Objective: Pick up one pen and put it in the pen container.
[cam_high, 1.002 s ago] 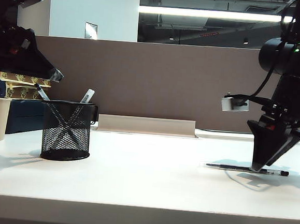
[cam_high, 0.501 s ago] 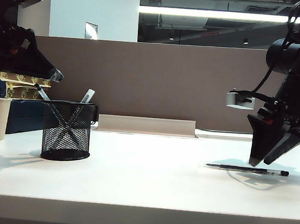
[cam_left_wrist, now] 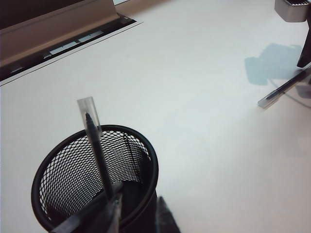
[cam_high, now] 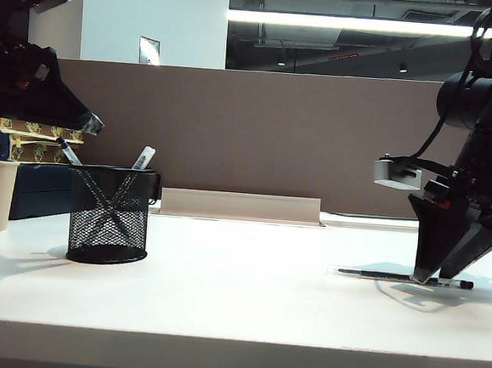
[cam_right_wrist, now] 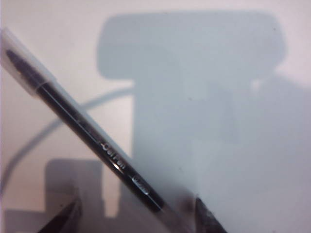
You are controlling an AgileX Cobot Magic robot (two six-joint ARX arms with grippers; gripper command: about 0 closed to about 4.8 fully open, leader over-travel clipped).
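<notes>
This is an office. A white worktop (cam_high: 237, 303) backs onto a brown partition panel (cam_high: 258, 134) with a cable tray (cam_high: 240, 206) along its far edge. Fluorescent strip lighting (cam_high: 344, 23) runs overhead.

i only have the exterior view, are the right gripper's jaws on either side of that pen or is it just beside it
Observer: The right wrist view shows the right gripper open, one fingertip on each side of the pen, which lies flat on the table.
Operator: what's the left one doing
Observer: The left gripper hangs over the pen container, holding nothing.
Operator: container empty?
Observer: No, two pens lean inside.
</notes>
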